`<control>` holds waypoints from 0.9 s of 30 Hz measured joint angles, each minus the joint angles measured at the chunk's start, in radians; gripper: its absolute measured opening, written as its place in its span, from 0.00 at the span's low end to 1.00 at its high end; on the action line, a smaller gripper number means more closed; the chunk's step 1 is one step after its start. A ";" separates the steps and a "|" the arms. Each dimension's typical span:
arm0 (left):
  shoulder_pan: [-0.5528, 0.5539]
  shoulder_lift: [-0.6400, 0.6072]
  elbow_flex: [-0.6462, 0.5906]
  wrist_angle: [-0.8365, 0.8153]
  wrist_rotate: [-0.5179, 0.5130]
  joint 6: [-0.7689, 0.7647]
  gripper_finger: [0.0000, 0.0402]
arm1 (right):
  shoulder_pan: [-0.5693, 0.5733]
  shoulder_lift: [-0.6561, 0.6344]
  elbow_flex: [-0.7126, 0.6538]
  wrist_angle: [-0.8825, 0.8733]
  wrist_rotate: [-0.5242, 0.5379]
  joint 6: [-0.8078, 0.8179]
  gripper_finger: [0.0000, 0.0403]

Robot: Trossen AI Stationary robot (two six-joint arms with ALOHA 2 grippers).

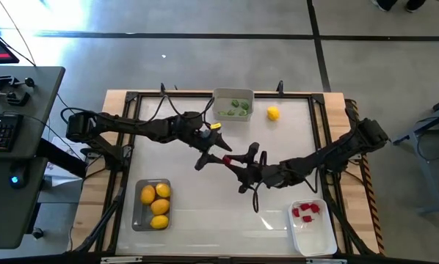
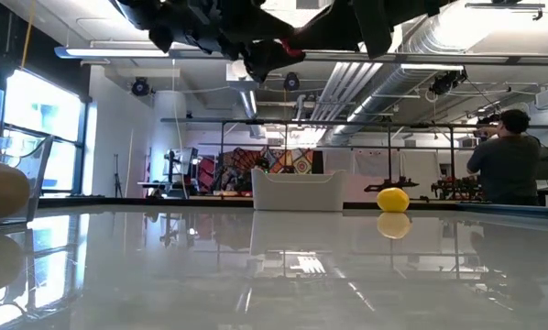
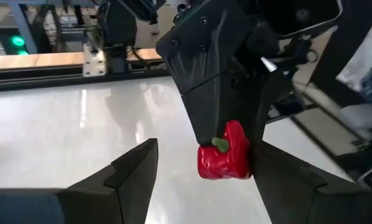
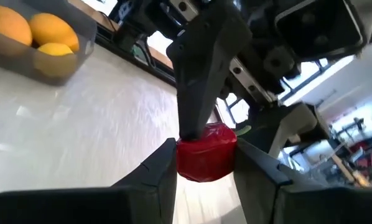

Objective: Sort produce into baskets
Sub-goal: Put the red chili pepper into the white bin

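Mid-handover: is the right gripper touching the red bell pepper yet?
Touching. The right wrist view shows the right gripper with both of its fingers pressed against the sides of the red bell pepper, no gap visible on either side.

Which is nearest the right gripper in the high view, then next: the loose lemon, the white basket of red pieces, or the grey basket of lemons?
Measured from the right gripper, mid-table, shut on the red bell pepper:
1. Loose lemon, at the far edge, right of the basket of green pieces.
2. Grey basket of lemons, near-left corner, and white basket of red pieces, near-right corner: too close to call.
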 joint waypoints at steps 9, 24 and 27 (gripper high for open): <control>0.002 0.002 0.000 -0.072 -0.061 0.136 0.59 | 0.001 -0.002 0.030 -0.171 0.076 0.211 0.30; 0.000 0.002 -0.158 0.286 -0.086 0.165 0.59 | 0.025 -0.002 0.296 -1.130 -0.230 1.158 0.30; 0.000 0.002 -0.222 0.429 -0.094 0.141 0.59 | 0.059 -0.002 0.352 -1.273 -0.332 1.292 0.30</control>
